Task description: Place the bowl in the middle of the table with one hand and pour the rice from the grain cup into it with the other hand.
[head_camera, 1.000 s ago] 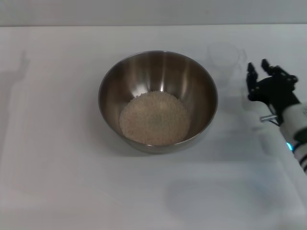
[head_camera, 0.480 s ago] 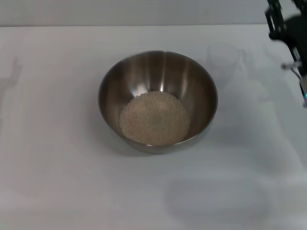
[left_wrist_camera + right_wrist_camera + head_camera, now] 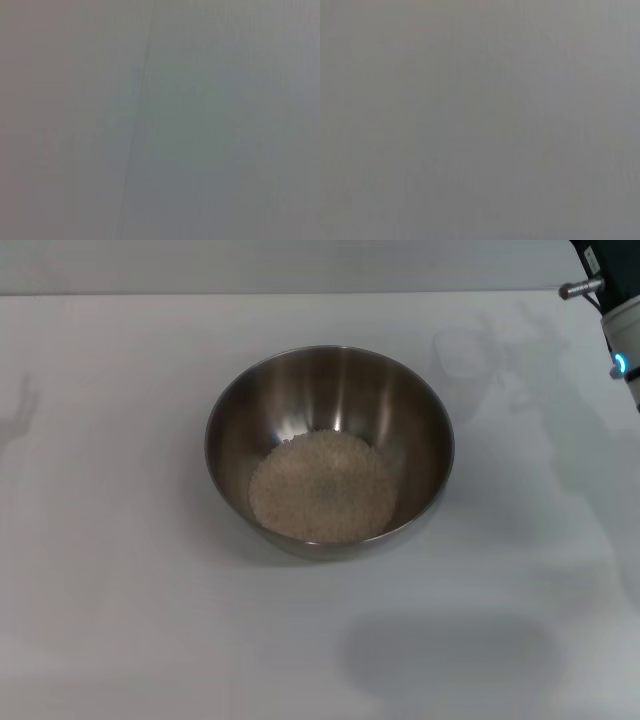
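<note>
The steel bowl (image 3: 329, 450) stands in the middle of the white table (image 3: 120, 570). A flat heap of rice (image 3: 322, 486) lies in its bottom. The clear grain cup (image 3: 465, 353) stands upright and empty-looking on the table, behind and to the right of the bowl, with nothing holding it. Only a piece of my right arm (image 3: 618, 310) shows at the top right corner of the head view; its gripper is out of the picture. My left arm and gripper are out of view. Both wrist views show only a plain grey surface.
Faint shadows of the arms fall on the table at the far left and near the cup. The table's back edge (image 3: 300, 293) runs across the top of the head view.
My right arm has drawn up and away from beside the cup to the top right corner, and its gripper has left the picture. Bowl, rice and cup have not moved.
</note>
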Robot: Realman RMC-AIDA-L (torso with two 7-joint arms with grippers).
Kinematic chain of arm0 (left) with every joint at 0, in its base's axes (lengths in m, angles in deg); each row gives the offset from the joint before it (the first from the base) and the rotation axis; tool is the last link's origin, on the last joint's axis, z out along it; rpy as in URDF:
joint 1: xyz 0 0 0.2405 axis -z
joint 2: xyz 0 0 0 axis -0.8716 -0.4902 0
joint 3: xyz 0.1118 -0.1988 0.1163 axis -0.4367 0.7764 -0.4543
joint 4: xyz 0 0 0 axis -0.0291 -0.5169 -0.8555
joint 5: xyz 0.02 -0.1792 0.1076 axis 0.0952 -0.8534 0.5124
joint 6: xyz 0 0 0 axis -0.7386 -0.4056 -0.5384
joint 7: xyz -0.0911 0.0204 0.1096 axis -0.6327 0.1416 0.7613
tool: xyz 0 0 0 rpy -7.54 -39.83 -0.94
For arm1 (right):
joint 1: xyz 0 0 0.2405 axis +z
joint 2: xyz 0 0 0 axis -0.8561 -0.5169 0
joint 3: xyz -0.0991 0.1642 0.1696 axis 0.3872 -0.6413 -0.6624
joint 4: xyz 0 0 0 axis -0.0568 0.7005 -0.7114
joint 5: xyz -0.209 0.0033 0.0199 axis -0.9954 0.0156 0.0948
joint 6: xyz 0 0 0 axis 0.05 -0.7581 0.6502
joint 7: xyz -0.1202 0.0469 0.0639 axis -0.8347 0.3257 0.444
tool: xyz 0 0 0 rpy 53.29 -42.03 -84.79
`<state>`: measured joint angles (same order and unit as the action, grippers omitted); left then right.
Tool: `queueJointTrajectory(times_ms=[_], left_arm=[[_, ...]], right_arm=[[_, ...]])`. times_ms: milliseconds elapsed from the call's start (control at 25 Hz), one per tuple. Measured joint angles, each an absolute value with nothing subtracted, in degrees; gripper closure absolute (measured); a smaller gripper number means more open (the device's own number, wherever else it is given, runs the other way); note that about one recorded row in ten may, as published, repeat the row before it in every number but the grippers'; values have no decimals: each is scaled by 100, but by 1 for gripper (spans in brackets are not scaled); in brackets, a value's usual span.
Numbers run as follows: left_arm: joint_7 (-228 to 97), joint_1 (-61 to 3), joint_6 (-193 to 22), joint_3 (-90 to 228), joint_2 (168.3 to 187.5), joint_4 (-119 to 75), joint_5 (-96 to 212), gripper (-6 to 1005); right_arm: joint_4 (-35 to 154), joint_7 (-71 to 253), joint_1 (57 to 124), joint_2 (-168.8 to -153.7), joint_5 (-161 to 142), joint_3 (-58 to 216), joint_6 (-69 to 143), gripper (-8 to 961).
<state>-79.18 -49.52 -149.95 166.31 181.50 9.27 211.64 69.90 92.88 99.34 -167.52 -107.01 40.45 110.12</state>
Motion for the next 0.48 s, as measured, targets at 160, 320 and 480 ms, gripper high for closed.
queueJointTrajectory(times_ms=[160,320,480], left_arm=[[-7919,-4967,-15007,16682,18134,908,21159,159],[-7958,-4956,-14994,16688,18109,850,21160,159],[-7962,-4926,-14946,16761,18101,862,21154,159]], right_arm=[[6892,9259,10021,-16749,-10698,3999,10982,394],[6800,9257,10017,-16747,-10697,3998,10986,394],[6745,9257,9978,-16740,-10694,3998,11032,393]])
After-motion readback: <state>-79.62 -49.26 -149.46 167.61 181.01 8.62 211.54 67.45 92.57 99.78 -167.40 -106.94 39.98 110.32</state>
